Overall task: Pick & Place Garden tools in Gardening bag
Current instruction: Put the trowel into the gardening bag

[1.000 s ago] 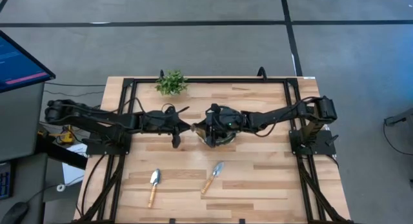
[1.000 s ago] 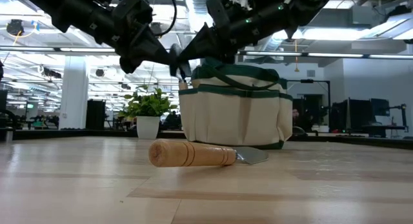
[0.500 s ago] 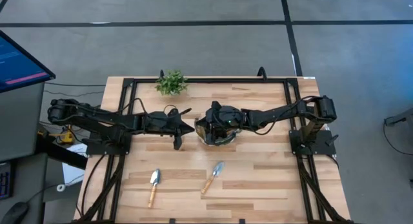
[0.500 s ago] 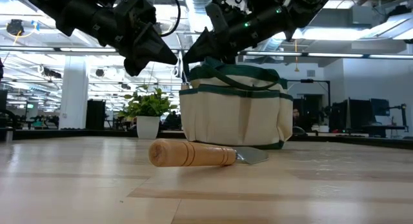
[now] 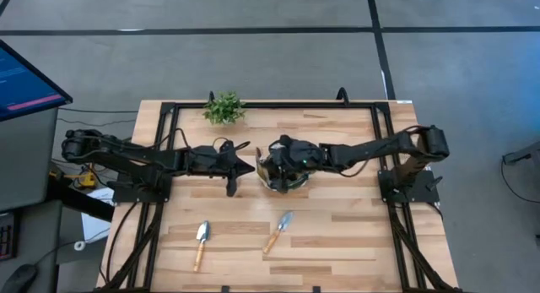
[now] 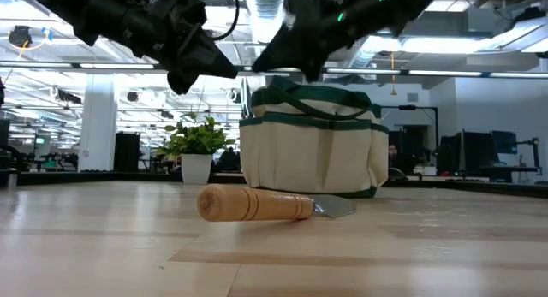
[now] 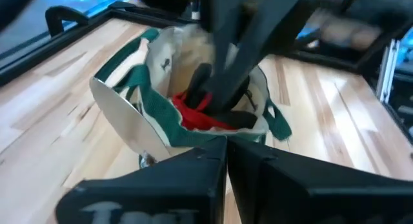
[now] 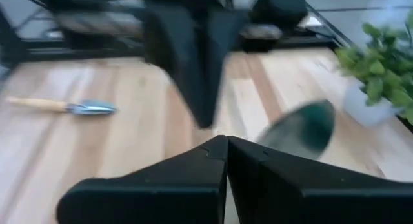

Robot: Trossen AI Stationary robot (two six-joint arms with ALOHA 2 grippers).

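The beige gardening bag [image 5: 285, 178] with green trim stands upright on the table's middle [image 6: 308, 151]. A red-and-black tool [image 7: 193, 114] lies inside it. Two wooden-handled trowels [image 5: 201, 241] [image 5: 277, 231] lie flat on the table nearer the front edge; one shows in the low view [image 6: 255, 203]. My left gripper [image 5: 251, 166] is shut and empty, just left of the bag and above its rim [image 6: 233, 73]. My right gripper [image 5: 273, 161] is shut [image 8: 226, 140], slanting down over the bag's mouth [image 7: 222, 88]. My right gripper's shut fingers [image 7: 222, 88] reach down at the bag's mouth from the table's right side. Whether they touch the bag or the tools inside, I cannot tell.
A small green potted plant [image 5: 224, 107] stands at the far edge, left of the middle. A black frame [image 5: 270, 105] runs round the table. There is free board between the bag and the two trowels.
My left gripper has barely moved. My right arm has shifted over the bag, and its gripper has risen a little. The bag and the two trowels have stayed where they were.
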